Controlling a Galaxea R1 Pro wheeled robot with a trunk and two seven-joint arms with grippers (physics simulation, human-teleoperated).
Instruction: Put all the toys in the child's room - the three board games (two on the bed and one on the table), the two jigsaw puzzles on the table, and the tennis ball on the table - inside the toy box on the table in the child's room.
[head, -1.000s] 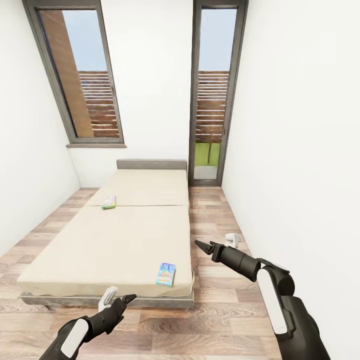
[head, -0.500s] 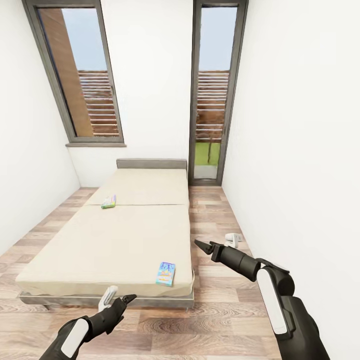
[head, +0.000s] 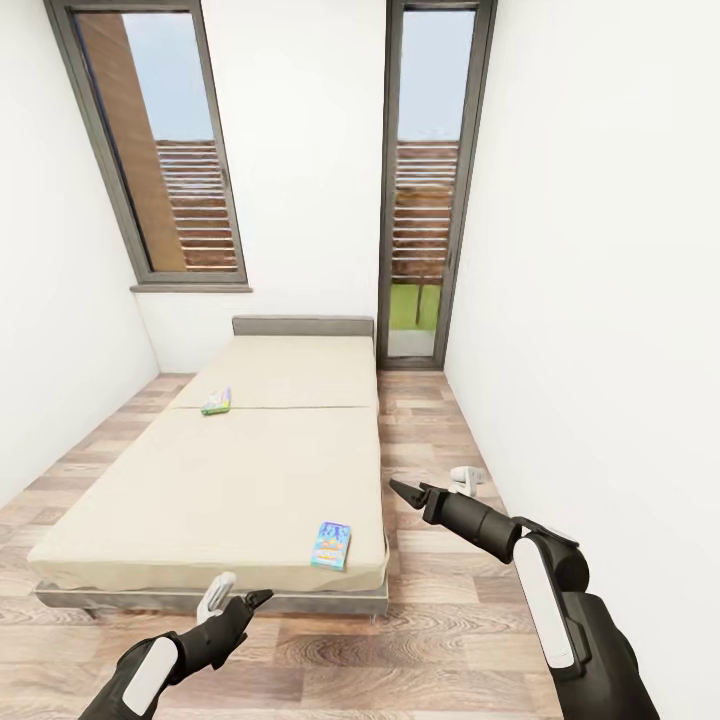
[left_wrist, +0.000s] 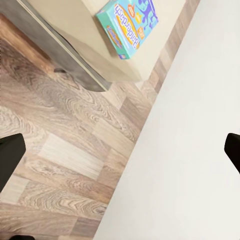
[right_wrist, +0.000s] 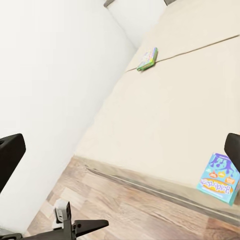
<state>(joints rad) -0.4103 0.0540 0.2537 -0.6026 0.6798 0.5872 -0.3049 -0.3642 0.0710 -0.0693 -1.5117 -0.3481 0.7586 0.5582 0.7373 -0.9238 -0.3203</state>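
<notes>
Jaws on both arms stand apart and carry nothing: left gripper (head: 235, 594) shows two dark fingers spread above the floor just short of the bed's foot, right gripper (head: 432, 484) is spread likewise over the floor beside the bed's right edge, dark fingertips (left_wrist: 11, 156) sitting at opposite edges of each wrist view. Room (head: 300, 180): white walls, two tall dark-framed windows (head: 160, 150) on the far wall, wood-plank floor (head: 430, 620). Bed (head: 220, 480) fills the middle of the head view, beige mattress, grey frame, low grey headboard (head: 303, 327) against the far wall. Blue game box (head: 331, 545) lies flat on the mattress near the foot corner on the right side, close to both edges, between the two grippers and touching neither; left wrist view shows its printed cover and teal edge at that corner (left_wrist: 127, 26), right wrist view shows it near the mattress edge (right_wrist: 220, 179). Green-edged game box (head: 217, 402) lies flat farther up the bed, on the left half near the seam across the mattress, well apart from the blue one; seen too in the right wrist view (right_wrist: 148, 59).
</notes>
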